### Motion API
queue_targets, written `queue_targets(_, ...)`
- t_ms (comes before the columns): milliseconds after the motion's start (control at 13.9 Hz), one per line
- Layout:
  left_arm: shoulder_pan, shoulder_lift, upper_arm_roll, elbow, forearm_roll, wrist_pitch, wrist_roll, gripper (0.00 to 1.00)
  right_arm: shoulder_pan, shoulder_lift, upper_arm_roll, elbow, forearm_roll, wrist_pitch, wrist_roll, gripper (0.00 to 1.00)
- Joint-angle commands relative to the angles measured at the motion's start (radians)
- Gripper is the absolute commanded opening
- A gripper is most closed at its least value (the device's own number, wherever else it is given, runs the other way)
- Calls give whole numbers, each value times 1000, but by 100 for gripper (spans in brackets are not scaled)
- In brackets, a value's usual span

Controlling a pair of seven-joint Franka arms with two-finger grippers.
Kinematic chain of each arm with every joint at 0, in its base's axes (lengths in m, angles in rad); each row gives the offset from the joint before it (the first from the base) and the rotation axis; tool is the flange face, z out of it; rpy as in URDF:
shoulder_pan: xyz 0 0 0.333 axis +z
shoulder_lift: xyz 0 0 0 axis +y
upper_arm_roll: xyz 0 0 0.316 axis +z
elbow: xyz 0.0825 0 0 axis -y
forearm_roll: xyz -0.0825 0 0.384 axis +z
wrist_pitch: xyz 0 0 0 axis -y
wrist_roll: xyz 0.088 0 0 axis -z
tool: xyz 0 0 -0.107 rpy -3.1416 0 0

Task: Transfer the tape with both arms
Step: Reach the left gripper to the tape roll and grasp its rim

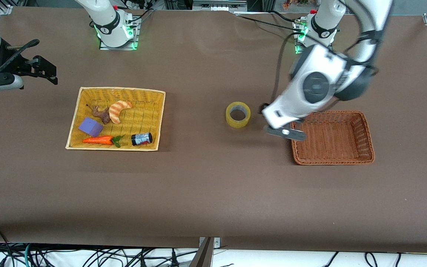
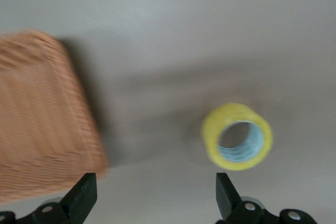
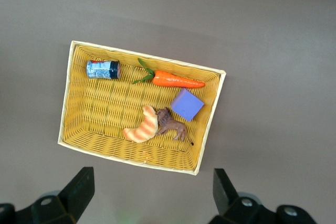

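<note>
the tape (image 1: 238,115) lies flat on bare bench (image 1: 213,193) between two baskets, hole up. the left gripper (image 2: 155,195) hangs over the bench beside it and the right gripper (image 3: 152,195) beside the yellow basket (image 3: 68,103), fingers wide and empty.

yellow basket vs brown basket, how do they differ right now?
Colour: the yellow basket is pale straw yellow; the brown basket is reddish brown.
Contents: the yellow basket holds a carrot, a purple block, a croissant, a small brown figure and a black can; the brown basket looks empty where visible.
Place: yellow toward the right arm's end, brown toward the left arm's.
Both are rectangular wicker.
</note>
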Motion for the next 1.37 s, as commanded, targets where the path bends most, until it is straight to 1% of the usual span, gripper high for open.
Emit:
queue_targets(0, -122, 73, 16, -48, -10, 137, -78, 100, -16, -20, 13, -14, -13, 2, 23, 100)
queue_targets(72, -131, 90, 16, -82, -7, 206, -78, 100, -16, -14, 13, -10, -14, 5, 31, 100)
queue_targets(144, -142, 102, 16, -108, 3, 239, -74, 100, -14, -8, 13, -7, -19, 1, 31, 100)
queue_targets(288, -141, 120, 16, -118, 21, 245, -65, 100, -17, 2, 10, -2, -20, 2, 24, 100)
queue_targets(433, -141, 156, 16, -116, 109, 271, -65, 99, -20, 3, 2, 12, -32, -2, 20, 100)
queue_targets(577, -147, 186, 16, -118, 119, 294, -69, 96, -22, 3, 1, 12, -39, -1, 19, 100)
queue_targets(649, -154, 196, 13, -119, 115, 294, -77, 78, -22, 3, 1, 12, -39, 1, 19, 100)
queue_targets(721, -157, 202, 8, -121, 115, 294, -89, 68, -22, 3, 2, 12, -42, -1, 19, 100)
queue_targets(793, -163, 209, 8, -121, 115, 294, -101, 67, -22, 5, 2, 12, -46, 1, 19, 100)
queue_targets(865, -171, 220, 10, -119, 115, 294, -104, 59, -22, 5, 2, 12, -45, 1, 19, 100)
queue_targets(938, -177, 229, 10, -118, 119, 294, -104, 15, -22, 5, 2, 12, -46, -1, 19, 100)
queue_targets(1010, -173, 229, 10, -110, 119, 294, -97, 0, -22, 3, 2, 12, -46, -4, 19, 100)
queue_targets(1226, -153, 207, 14, -93, 125, 279, -81, 0, -22, 3, 2, 12, -46, -5, 19, 100)
queue_targets(1298, -127, 187, 13, -77, 122, 264, -74, 0, -22, 3, 1, 12, -45, -5, 17, 100)
